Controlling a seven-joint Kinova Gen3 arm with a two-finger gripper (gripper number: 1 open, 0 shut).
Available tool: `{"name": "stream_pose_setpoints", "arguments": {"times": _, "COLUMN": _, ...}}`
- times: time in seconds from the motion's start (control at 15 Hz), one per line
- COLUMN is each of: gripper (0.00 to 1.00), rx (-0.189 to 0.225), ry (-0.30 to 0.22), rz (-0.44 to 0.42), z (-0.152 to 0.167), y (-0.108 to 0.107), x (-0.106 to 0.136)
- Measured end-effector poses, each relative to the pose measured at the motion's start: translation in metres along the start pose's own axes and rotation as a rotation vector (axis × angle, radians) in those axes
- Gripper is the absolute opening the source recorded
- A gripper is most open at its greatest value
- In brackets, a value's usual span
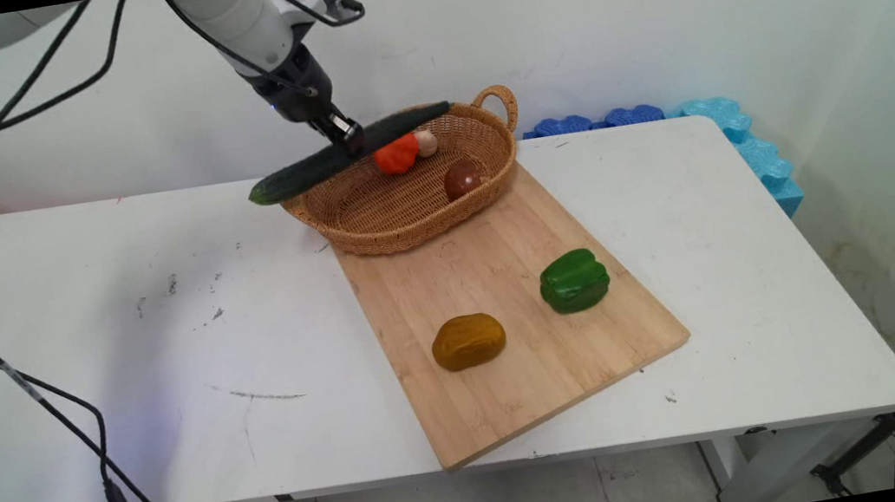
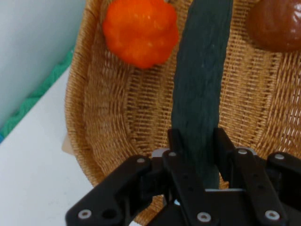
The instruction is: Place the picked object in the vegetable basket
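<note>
Gripper clamped on a cucumber above a wicker basket, basket holding an orange pumpkin, mushroom, brown ball

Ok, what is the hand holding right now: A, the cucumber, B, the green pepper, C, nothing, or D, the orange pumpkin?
A: the hand is clamped on the cucumber, held in the air above the basket, with a finger on either side.
</note>
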Motion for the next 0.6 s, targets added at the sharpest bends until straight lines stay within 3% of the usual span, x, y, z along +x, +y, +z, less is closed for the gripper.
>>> {"name": "stream_pose_setpoints", "arguments": {"times": 0.4, "gripper": 0.0, "rx": -0.01, "ry": -0.036, "rz": -0.021, "z": 0.013, "y": 0.006, "x": -0.004}}
{"name": "stream_pose_setpoints", "arguments": {"times": 0.47, "gripper": 1.0, "rx": -0.011, "ry": -0.038, "rz": -0.023, "z": 0.015, "y": 0.008, "x": -0.004}}
{"name": "stream_pose_setpoints", "arguments": {"times": 0.6, "gripper": 1.0, "rx": -0.015, "ry": -0.036, "rz": -0.023, "z": 0.018, "y": 0.01, "x": -0.004}}
